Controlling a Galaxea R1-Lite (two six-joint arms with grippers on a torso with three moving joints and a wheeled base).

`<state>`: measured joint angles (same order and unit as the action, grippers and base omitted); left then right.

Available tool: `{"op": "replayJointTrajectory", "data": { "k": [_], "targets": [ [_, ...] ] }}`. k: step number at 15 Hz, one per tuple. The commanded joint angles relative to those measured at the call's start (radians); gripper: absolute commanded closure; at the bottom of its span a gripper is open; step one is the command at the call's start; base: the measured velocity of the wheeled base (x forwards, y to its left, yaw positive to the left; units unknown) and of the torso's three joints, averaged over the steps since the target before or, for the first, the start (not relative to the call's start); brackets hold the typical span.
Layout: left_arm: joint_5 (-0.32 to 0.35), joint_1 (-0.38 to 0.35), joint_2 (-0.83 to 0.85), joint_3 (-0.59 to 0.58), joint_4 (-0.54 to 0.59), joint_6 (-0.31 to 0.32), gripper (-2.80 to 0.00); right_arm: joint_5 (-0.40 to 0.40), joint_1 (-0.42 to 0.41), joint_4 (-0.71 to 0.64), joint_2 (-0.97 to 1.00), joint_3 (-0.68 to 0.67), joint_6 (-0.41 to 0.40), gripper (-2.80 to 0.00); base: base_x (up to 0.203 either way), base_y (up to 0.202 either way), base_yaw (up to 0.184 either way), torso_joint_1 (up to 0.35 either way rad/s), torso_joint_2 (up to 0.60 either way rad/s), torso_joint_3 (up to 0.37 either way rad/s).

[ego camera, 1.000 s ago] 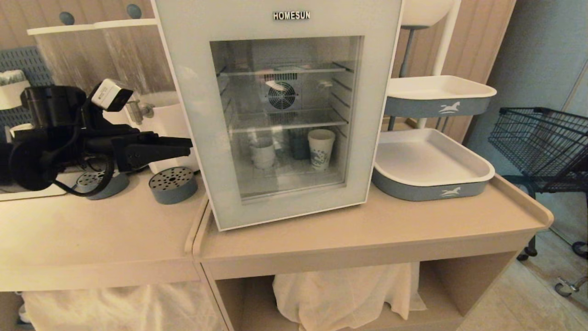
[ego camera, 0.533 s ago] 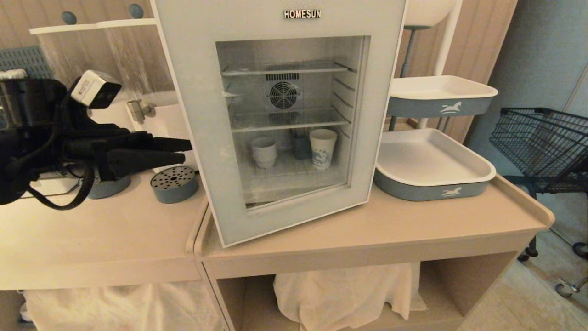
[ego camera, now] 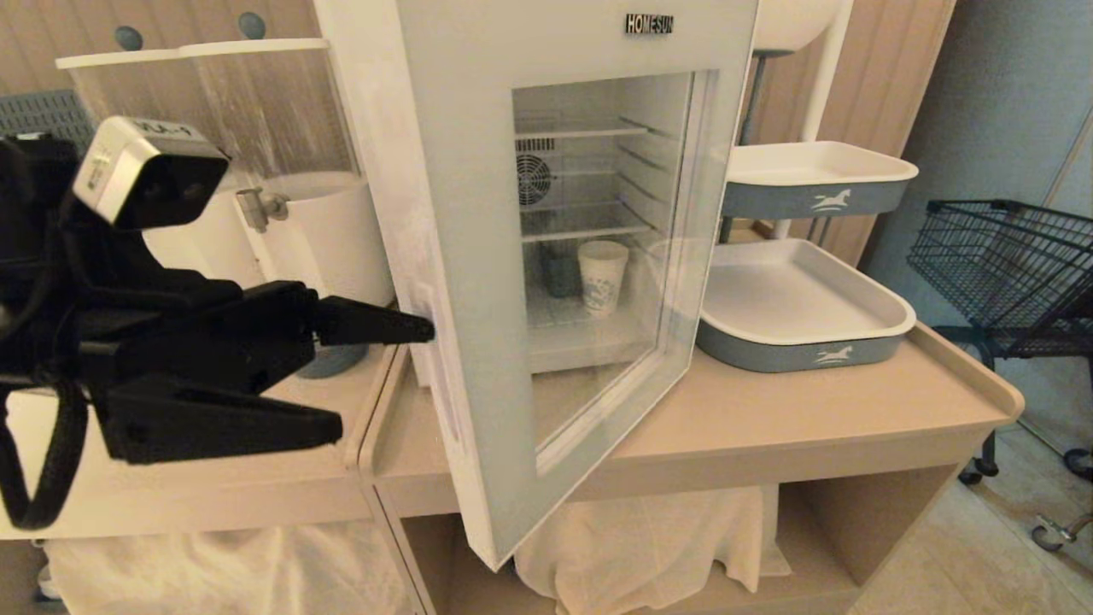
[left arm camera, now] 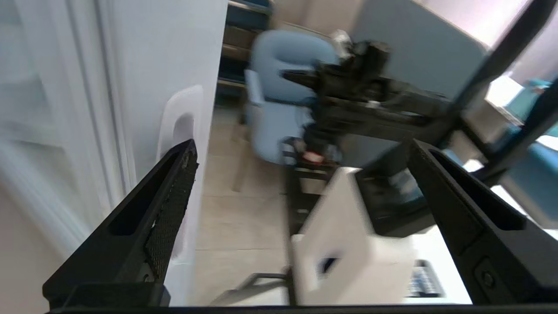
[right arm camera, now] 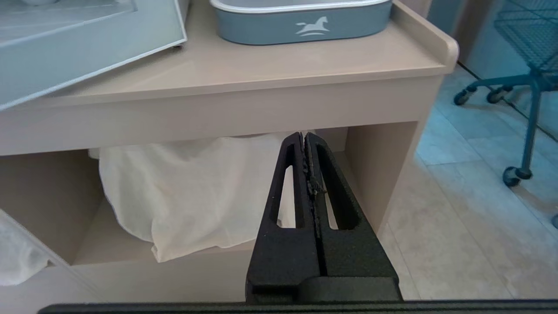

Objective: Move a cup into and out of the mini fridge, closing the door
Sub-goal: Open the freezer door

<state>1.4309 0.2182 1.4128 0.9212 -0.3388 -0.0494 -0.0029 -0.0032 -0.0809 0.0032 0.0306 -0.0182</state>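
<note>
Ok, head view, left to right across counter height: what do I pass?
left gripper → door, swung open → blue-patterned paper cup inside the mini fridge → lower grey-and-white tray → wire trolley.

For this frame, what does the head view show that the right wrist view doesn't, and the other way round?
Only the head view: the mini fridge interior with a blue-patterned paper cup, the HOMESUN lettering, the open left gripper with one finger at the door's free edge, and the upper tray.

Only the right wrist view: the right gripper, shut, low before the counter's underside, and the floor.

Both: the door swung open, the lower grey tray, the counter, the white cloth beneath, and the wire cart.
</note>
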Motion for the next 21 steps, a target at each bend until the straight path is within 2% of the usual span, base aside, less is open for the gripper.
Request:
{"op": "replayJointTrajectory", "data": {
  "k": [1, 3, 5, 6, 9, 10, 13, 15, 18, 21],
  "targets": [
    [0.002, 0.084, -0.067, -0.031, 0.002, -0.03, -2.8, 0.0, 0.0, 0.0, 0.001, 0.0, 0.0, 0.0, 0.0, 0.0, 0.0, 0.0, 0.0, 0.0],
    [-0.042, 0.246, -0.169, -0.078, 0.0, -0.1, -2.8, 0.0, 0.0, 0.0, 0.001, 0.0, 0.0, 0.0, 0.0, 0.0, 0.0, 0.0, 0.0, 0.0],
    [-0.144, 0.315, -0.267, -0.121, 0.003, -0.138, -2.8, 0.0, -0.001, 0.0, 0.001, 0.0, 0.0, 0.0, 0.0, 0.0, 0.0, 0.0, 0.0, 0.0],
    [-0.193, 0.327, -0.295, -0.137, 0.005, -0.163, -2.8, 0.0, 0.0, 0.0, 0.001, 0.0, 0.0, 0.0, 0.0, 0.0, 0.0, 0.0, 0.0, 0.0],
    [-0.198, 0.325, -0.392, -0.167, -0.001, -0.229, -2.8, 0.0, 0.0, 0.0, 0.001, 0.0, 0.0, 0.0, 0.0, 0.0, 0.0, 0.0, 0.0, 0.0],
    [-0.207, 0.303, -0.402, -0.174, -0.003, -0.235, -2.8, 0.0, 0.0, 0.0, 0.001, 0.0, 0.0, 0.0, 0.0, 0.0, 0.0, 0.0, 0.0, 0.0],
    [-0.24, 0.196, -0.353, -0.164, -0.009, -0.223, -2.8, 0.0, 0.0, 0.0, 0.001, 0.0, 0.0, 0.0, 0.0, 0.0, 0.0, 0.0, 0.0, 0.0],
    [-0.27, 0.161, -0.293, -0.149, -0.012, -0.211, -2.8, 0.0, 0.0, 0.0, 0.001, 0.0, 0.0, 0.0, 0.0, 0.0, 0.0, 0.0, 0.0, 0.0],
    [-0.444, 0.157, -0.171, -0.127, -0.037, -0.168, -2.8, 0.0, 0.0, 0.0, 0.001, 0.0, 0.0, 0.0, 0.0, 0.0, 0.0, 0.0, 0.0, 0.0],
    [-0.564, 0.188, -0.083, -0.091, -0.05, -0.153, -2.8, 0.0, 0.0, 0.0, 0.001, 0.0, 0.0, 0.0, 0.0, 0.0, 0.0, 0.0, 0.0, 0.0]
  ]
}}
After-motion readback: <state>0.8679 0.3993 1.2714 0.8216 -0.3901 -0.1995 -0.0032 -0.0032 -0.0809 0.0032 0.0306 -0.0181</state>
